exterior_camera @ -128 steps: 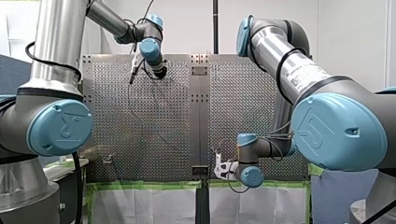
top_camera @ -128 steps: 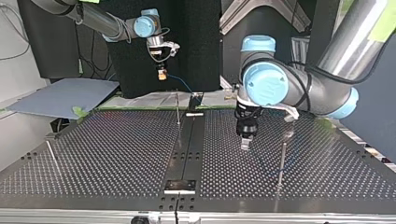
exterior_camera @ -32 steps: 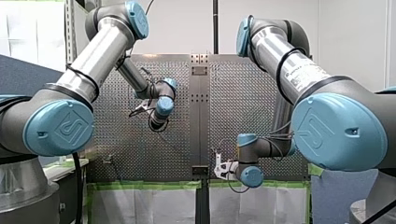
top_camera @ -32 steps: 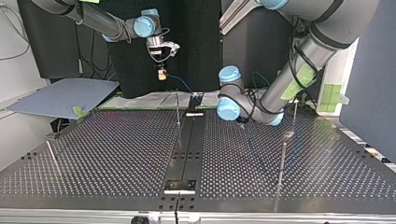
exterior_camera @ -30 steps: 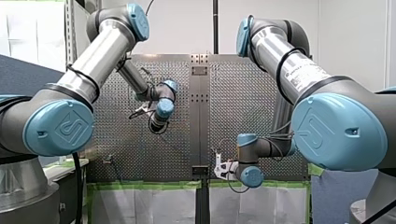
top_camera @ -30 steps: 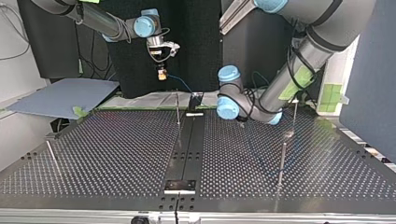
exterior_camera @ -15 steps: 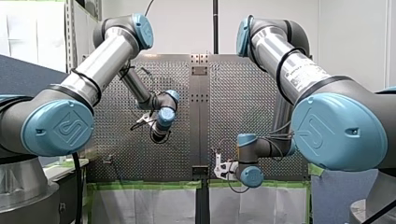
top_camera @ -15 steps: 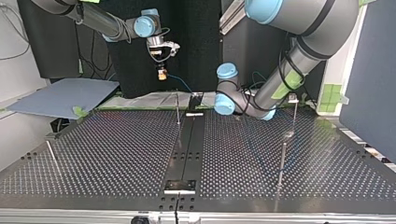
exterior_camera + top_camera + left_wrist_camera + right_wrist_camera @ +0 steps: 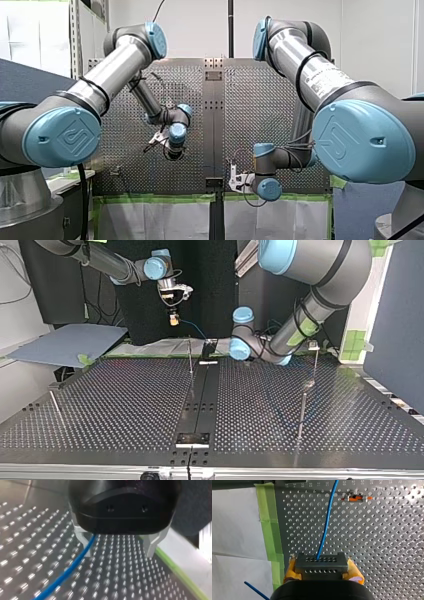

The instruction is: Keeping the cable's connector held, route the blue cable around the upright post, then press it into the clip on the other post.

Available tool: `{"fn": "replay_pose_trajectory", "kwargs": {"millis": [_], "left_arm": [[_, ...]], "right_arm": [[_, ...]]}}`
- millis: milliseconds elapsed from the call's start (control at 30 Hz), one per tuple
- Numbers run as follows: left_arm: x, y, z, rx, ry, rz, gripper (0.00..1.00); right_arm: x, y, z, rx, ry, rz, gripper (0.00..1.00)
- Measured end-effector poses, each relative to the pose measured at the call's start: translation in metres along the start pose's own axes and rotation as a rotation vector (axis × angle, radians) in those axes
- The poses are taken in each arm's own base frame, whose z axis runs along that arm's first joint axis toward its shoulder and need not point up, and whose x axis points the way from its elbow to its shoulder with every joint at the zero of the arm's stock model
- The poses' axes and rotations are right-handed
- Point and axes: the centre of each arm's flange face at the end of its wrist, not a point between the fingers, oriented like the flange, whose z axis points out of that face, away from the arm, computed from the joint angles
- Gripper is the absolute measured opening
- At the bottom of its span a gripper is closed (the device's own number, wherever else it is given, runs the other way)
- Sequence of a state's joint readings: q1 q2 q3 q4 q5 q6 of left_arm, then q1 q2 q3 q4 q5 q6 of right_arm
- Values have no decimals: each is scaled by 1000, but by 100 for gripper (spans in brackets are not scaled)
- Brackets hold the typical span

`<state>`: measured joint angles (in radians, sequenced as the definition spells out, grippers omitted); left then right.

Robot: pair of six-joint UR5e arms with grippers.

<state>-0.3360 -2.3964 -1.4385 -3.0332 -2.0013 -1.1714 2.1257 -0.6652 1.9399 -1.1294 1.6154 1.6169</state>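
My right gripper [image 9: 321, 560] has its yellow pads shut on the dark grey connector [image 9: 321, 567]. From it the blue cable [image 9: 326, 525] runs ahead over the perforated table. In the top view this gripper [image 9: 173, 318] hangs behind the table's far edge with the cable [image 9: 193, 329] trailing down from it. My left gripper [image 9: 117, 548] is open, low over the table. The cable [image 9: 67, 572] passes close along the inner side of one metal finger [image 9: 83, 542]. A thin upright post [image 9: 190, 358] stands near the table's middle. Another post [image 9: 315, 365] carries a small clip [image 9: 313, 345].
Two more thin posts stand at the top view's right front [image 9: 301, 410] and left front [image 9: 55, 405]. A small orange-and-metal part [image 9: 357, 498] lies beside the cable ahead of my right gripper. Green tape [image 9: 270, 530] lines the table edge beside it.
My left arm has swung away from the posts toward the top view's far table edge and come down low over the cable. My right arm has not moved.
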Motion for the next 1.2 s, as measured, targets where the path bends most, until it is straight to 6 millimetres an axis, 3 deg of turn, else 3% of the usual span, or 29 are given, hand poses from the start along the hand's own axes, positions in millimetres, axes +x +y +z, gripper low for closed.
{"fn": "replay_pose_trajectory", "kwargs": {"millis": [700, 1200], "left_arm": [[-7, -35, -3, 210, -84, -200, 100], [-13, -69, -21, 353, -99, -326, 100]], "right_arm": [[1, -2, 1, 11, 6, -1, 0], [0, -2, 0, 16, 1, -1, 0]]}}
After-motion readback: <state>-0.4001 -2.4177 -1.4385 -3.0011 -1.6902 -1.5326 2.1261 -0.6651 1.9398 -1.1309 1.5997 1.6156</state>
